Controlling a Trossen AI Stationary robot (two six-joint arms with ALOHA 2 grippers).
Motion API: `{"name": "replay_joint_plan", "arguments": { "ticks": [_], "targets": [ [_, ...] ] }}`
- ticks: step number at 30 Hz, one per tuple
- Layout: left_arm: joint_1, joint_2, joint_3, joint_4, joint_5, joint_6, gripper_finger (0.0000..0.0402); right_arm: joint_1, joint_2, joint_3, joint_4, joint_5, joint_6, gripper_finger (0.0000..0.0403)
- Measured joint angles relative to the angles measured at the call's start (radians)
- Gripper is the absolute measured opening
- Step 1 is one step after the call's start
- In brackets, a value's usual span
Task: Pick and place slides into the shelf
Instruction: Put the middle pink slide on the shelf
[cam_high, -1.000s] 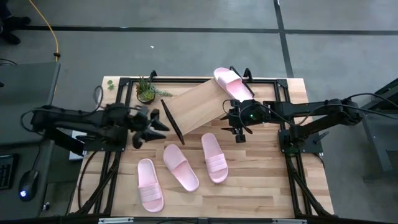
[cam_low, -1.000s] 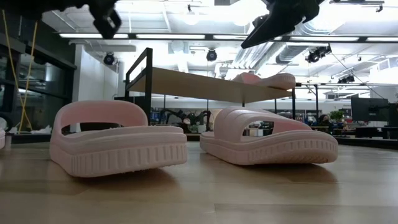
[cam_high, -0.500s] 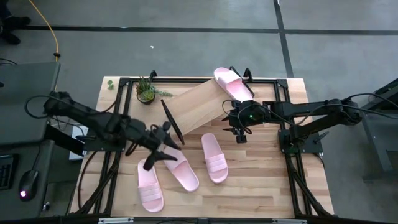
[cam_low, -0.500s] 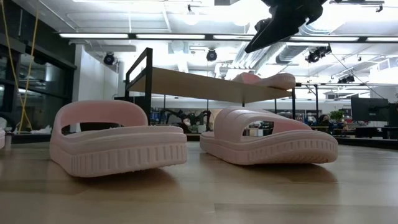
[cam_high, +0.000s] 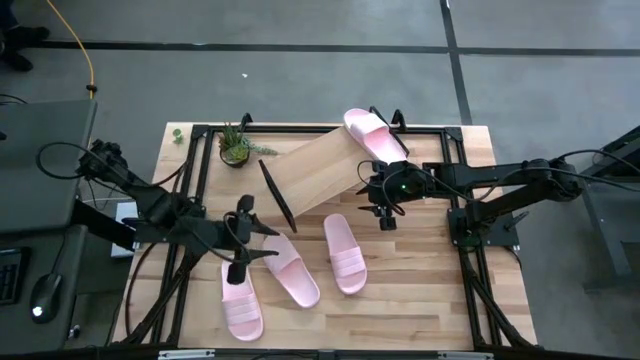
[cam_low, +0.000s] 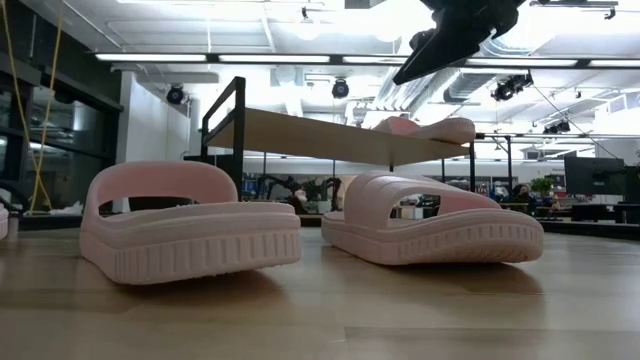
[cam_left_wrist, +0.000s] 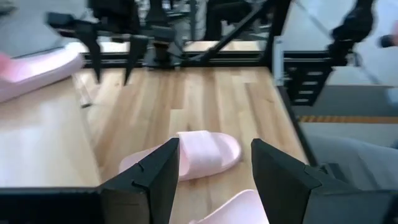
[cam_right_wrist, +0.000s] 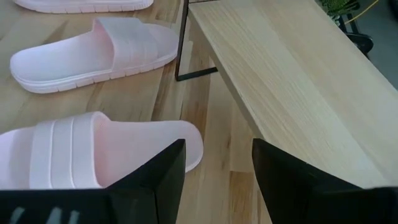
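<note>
One pale pink slide (cam_high: 372, 135) lies on the far right end of the slanted wooden shelf (cam_high: 318, 175). Three more slides rest sole-down on the table: left (cam_high: 242, 300), middle (cam_high: 292, 270), right (cam_high: 345, 252). My left gripper (cam_high: 262, 245) hangs open in the air over the far ends of the left and middle slides; in its wrist view the right slide (cam_left_wrist: 202, 154) lies beyond the fingers. My right gripper (cam_high: 383, 215) hangs open above the table between the shelf's right end and the right slide (cam_right_wrist: 93, 158).
A small potted plant (cam_high: 236, 148) stands at the table's far left, beside the shelf's black frame (cam_high: 275, 195). Black frame rails (cam_high: 170, 270) run along the table's sides. Bare wood (cam_high: 420, 300) lies at the near right.
My left gripper has swung from beside the plant toward the table's near edge and right, turning as it went, and now hangs over the slides on the table; it has left the low view. It has stayed open. The slides have not moved.
</note>
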Motion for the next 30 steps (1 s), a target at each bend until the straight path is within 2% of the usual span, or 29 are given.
{"name": "replay_joint_plan", "arguments": {
  "ticks": [5,14,19,25,30],
  "targets": [
    [-0.04,0.027,0.0,-0.054,-0.09,-0.076,0.0184,0.0,0.0,0.0,0.001,0.0,0.009,0.0177],
    [-0.076,0.16,0.0,-0.064,-0.103,-0.19,0.0184,0.022,0.0,0.0,0.002,0.0,0.113,0.0177],
    [-0.075,0.225,0.007,-0.077,-0.1,-0.249,0.0184,0.063,0.0,0.0,0.011,0.003,0.115,0.0177],
    [-0.085,0.332,0.129,-0.203,-0.101,-0.319,0.0184,0.108,0.0,0.0,0.017,0.087,0.132,0.0177],
    [-0.11,0.476,0.306,-0.386,-0.127,-0.37,0.0184,0.131,0.0,0.0,0.019,0.112,0.143,0.0177]
  ]
}}
